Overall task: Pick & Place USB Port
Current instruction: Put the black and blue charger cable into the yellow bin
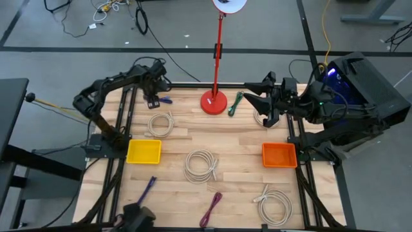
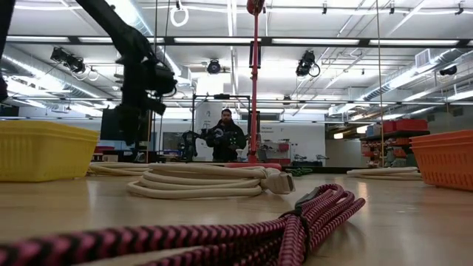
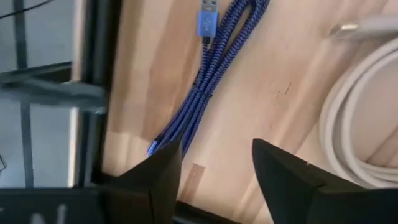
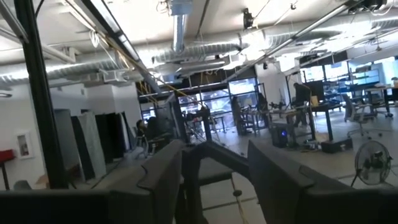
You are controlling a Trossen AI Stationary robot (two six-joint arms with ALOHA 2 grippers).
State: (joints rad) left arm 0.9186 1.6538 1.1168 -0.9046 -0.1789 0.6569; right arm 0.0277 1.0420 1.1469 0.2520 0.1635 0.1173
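A blue braided USB cable (image 1: 165,100) lies folded at the table's back left, its blue plug (image 3: 207,22) flat on the wood. My left gripper (image 1: 153,100) hovers just above it, open; in the left wrist view the cable (image 3: 208,74) runs toward the gap of the gripper (image 3: 216,149), and nothing is held. My right gripper (image 1: 254,98) is raised over the back right, pointing left, open and empty (image 4: 214,149). In the low view the left gripper (image 2: 137,122) hangs at the far left.
A yellow bin (image 1: 143,151) sits at the left, an orange bin (image 1: 279,155) at the right. White coiled cables (image 1: 161,124) (image 1: 201,165) (image 1: 273,201), a green cable (image 1: 235,104), purple (image 1: 148,187) and magenta (image 1: 211,209) cables lie about. A red lamp base (image 1: 214,102) stands at the back. A person (image 2: 225,137) stands far off.
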